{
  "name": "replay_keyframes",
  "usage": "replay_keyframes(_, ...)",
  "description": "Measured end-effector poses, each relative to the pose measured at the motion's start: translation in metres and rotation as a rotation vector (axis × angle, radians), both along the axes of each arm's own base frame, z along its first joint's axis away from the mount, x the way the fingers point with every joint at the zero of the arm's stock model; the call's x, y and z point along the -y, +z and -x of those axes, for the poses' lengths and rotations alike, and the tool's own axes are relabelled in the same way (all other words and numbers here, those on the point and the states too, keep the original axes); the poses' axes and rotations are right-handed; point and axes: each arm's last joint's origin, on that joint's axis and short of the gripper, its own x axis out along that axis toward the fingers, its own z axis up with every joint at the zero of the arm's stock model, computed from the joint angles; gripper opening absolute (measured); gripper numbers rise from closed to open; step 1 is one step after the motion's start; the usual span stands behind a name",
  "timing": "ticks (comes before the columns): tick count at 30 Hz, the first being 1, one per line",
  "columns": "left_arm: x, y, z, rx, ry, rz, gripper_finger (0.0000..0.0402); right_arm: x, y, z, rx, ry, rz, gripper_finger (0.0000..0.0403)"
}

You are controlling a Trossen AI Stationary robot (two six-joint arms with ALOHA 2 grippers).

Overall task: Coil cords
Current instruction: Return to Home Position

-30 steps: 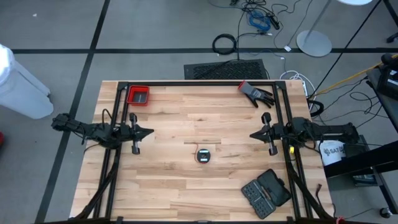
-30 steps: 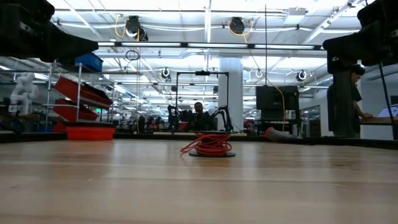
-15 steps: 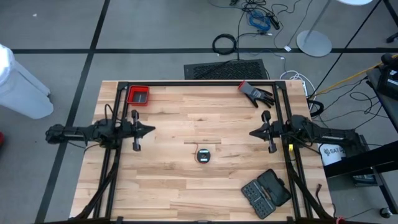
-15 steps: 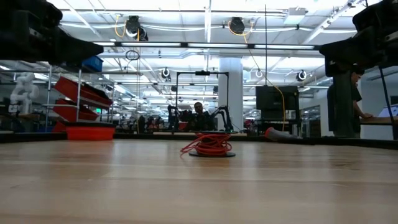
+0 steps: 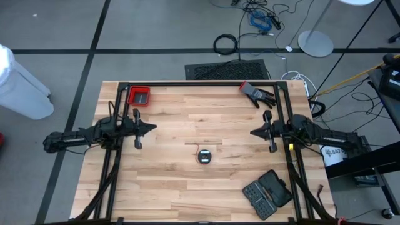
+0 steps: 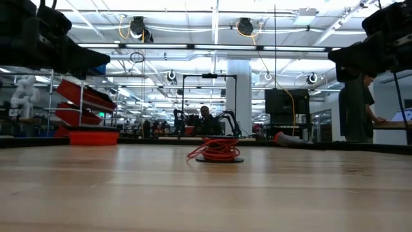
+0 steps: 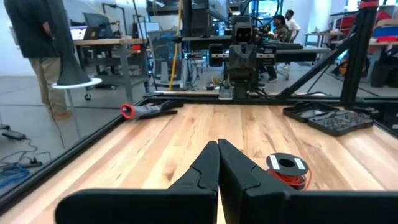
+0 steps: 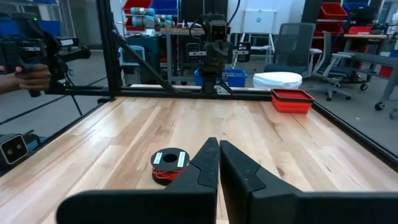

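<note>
The pale wooden surface (image 5: 187,187) takes up the middle of the high view, with a black metal frame (image 5: 200,83) running along its far edge and down both sides. The left arm (image 5: 87,134) reaches in level from the left side and the right arm (image 5: 319,132) from the right side, the two pointing at each other across the boards, well apart. The left gripper (image 5: 152,128) hangs above the left part of the surface, its two dark fingers (image 7: 202,171) pressed together with only a thin seam between them and nothing caught in it. The right gripper (image 5: 252,133) hangs above the right part, its fingers (image 8: 205,165) likewise pressed together on nothing. In the near right corner lies an open black tool case (image 5: 267,194), turned at an angle to the edge. In the far right corner a dark glove (image 5: 257,94) with a red cuff lies flat on the boards, just beside the frame. In the far left corner sits a small red tray (image 5: 139,95), close against the frame. Smallest is the red cord (image 5: 204,155), which is wound around a small round black disc (image 7: 286,163) with a pale centre. The disc lies flat near the middle of the surface, a little nearer than the line between the two grippers and touched by neither. From table height the cord shows as a loose red heap over the disc, with a few loops bulging out to the left.
</note>
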Motion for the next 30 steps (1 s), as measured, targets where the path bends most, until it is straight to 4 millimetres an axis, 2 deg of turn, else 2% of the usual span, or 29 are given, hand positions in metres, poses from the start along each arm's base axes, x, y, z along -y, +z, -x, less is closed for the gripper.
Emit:
replay_keyframes(13,0.0,0.0,0.0,0.006,-0.004,0.067,0.0002,0.003,-0.004,-0.004,-0.05,-0.052,-0.069,0.0)
replay_keyframes(18,0.0,0.0,0.0,0.005,-0.003,0.067,0.0002,0.004,-0.01,-0.008,-0.031,-0.091,-0.092,0.0)
replay_keyframes(23,0.0,0.0,0.0,0.004,-0.002,0.067,0.0002,0.003,-0.01,-0.008,-0.031,-0.08,-0.114,0.0)
replay_keyframes(27,0.0,0.0,0.0,0.004,-0.002,0.067,0.0002,0.003,-0.01,-0.006,-0.024,-0.161,-0.122,0.0)
replay_keyframes(30,0.0,0.0,0.0,0.004,-0.002,0.067,0.0002,0.002,-0.009,-0.006,-0.01,-0.158,-0.121,0.0)
